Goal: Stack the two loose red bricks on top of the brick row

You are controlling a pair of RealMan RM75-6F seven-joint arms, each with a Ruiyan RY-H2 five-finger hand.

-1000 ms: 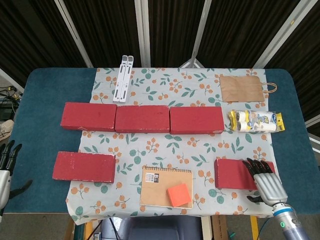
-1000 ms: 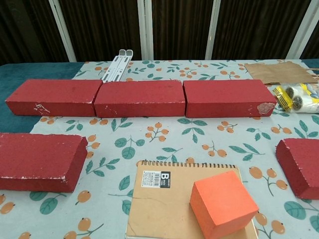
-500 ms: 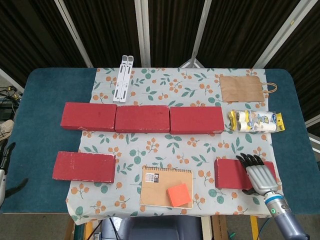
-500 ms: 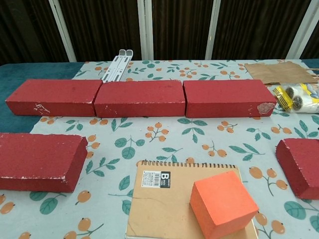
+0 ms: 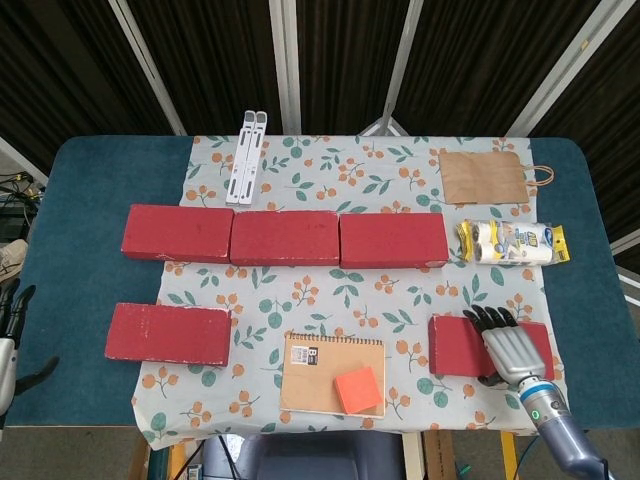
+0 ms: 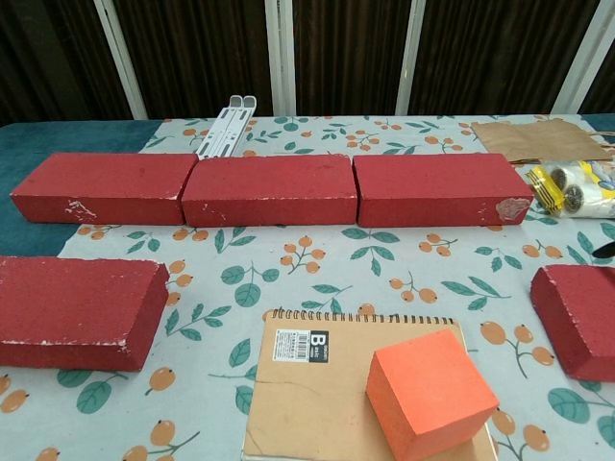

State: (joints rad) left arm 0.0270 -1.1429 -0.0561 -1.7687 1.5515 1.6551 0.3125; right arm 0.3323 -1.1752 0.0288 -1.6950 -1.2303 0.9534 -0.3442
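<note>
Right hand [image 5: 509, 345] laid over right loose red brick [image 5: 462, 346], grasp unclear | left hand [image 5: 10, 335] at surface edge, fingers apart, empty | left loose brick [image 5: 169, 334] before brick row [image 5: 284, 237] | notebook [image 5: 325, 368] label "B".

table [image 5: 90, 190] (blue top) | floral cloth [image 5: 330, 290] spread across it

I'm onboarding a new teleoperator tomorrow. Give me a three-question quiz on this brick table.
1. True or false: a loose brick already lies on the brick row.
2. Which hand is over a loose brick? A) left hand B) right hand
3. Fill in: the orange block sits on the ____.

Key: 1 false; 2 B, over the right loose brick, while the left loose brick is untouched; 3 notebook.
</note>
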